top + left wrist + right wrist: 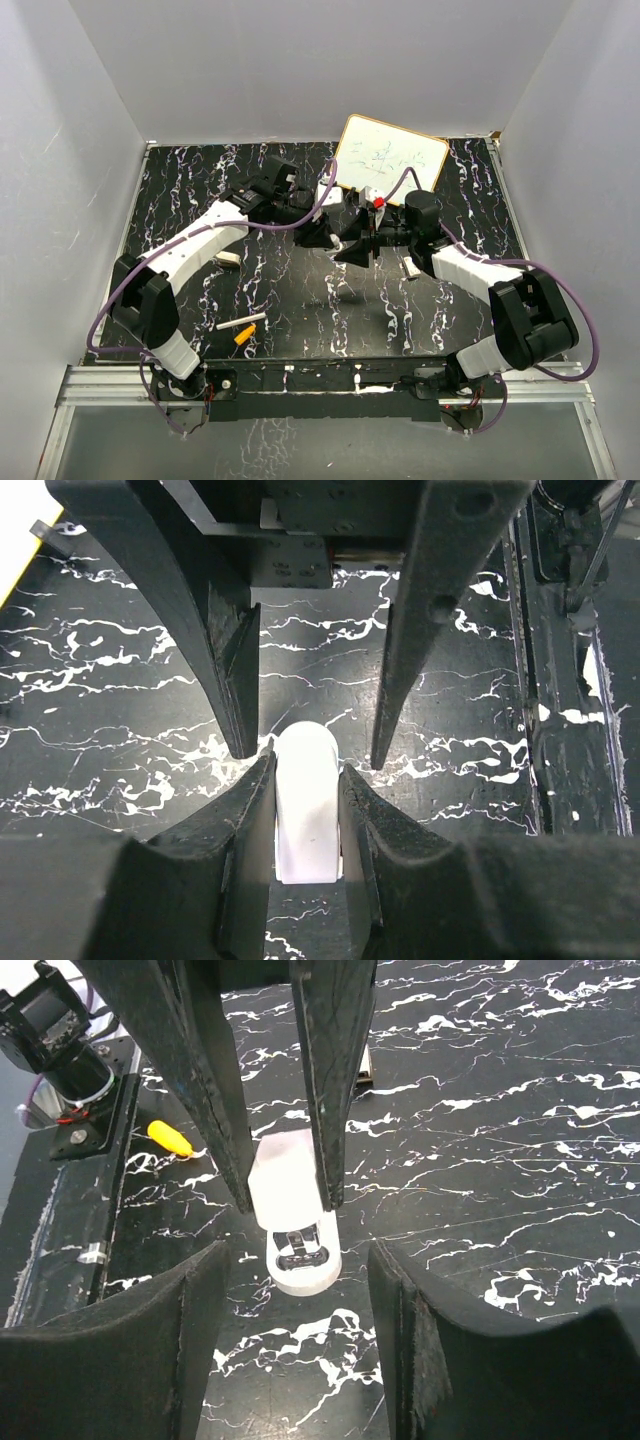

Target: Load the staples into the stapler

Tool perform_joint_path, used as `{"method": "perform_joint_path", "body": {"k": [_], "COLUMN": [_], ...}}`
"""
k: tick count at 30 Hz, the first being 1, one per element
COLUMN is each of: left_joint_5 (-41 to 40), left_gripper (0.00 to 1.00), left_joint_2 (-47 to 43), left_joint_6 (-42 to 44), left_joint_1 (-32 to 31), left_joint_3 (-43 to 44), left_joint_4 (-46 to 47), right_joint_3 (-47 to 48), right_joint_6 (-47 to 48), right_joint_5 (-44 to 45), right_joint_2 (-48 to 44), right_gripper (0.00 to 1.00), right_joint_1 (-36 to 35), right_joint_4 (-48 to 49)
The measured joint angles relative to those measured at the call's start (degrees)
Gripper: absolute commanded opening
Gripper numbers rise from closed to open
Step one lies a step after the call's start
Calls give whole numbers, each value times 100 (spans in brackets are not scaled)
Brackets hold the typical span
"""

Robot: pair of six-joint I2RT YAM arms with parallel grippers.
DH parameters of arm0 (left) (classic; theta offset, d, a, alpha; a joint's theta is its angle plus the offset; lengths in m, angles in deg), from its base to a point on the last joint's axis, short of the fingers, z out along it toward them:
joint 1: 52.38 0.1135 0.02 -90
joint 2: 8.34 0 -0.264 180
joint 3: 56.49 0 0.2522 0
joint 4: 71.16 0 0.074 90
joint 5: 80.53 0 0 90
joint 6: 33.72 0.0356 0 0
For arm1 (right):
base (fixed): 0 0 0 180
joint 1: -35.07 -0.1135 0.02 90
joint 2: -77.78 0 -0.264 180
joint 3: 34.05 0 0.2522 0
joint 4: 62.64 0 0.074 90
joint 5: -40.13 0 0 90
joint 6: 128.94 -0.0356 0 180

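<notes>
The small white stapler (pixel 305 815) is pinched between my left gripper's (pixel 305 770) fingers and held above the black marbled table. In the right wrist view the stapler (pixel 300 1260) points its rounded front end, with metal showing inside, toward the camera. My right gripper (pixel 298 1250) is open and empty, its fingers (pixel 200 1340) spread just in front of the stapler without touching it. In the top view both grippers meet at the table's middle, left (pixel 340 243) and right (pixel 372 243), and the stapler's white end shows between them. I see no staples clearly.
A white stick (pixel 237 327) and an orange piece (pixel 245 337) lie near the front left. Small white pieces lie at the left (pixel 228 259) and at the right (pixel 410 267). A whiteboard (pixel 390 160) leans at the back. Grey walls enclose the table.
</notes>
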Motion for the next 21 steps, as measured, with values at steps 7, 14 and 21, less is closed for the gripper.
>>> {"method": "perform_joint_path", "body": {"k": [7,14,21], "left_joint_5": [90,173,313], "left_gripper": [0,0,0], "left_joint_2": [0,-2,-2], "left_joint_6": [101,225,535], "left_joint_1": [-2,0,28], "left_joint_3": [-173,-184,-184], "left_joint_4": [-9,-39,-120], "right_joint_3": [44,50,44], "right_joint_6": [-168,-186,385], "right_joint_5": [-48,24,94], "right_joint_2": [66,155,109], "right_gripper": [41,13,8], "right_joint_1": [-79,-140,-138], "right_joint_4": [44,55,-271]}}
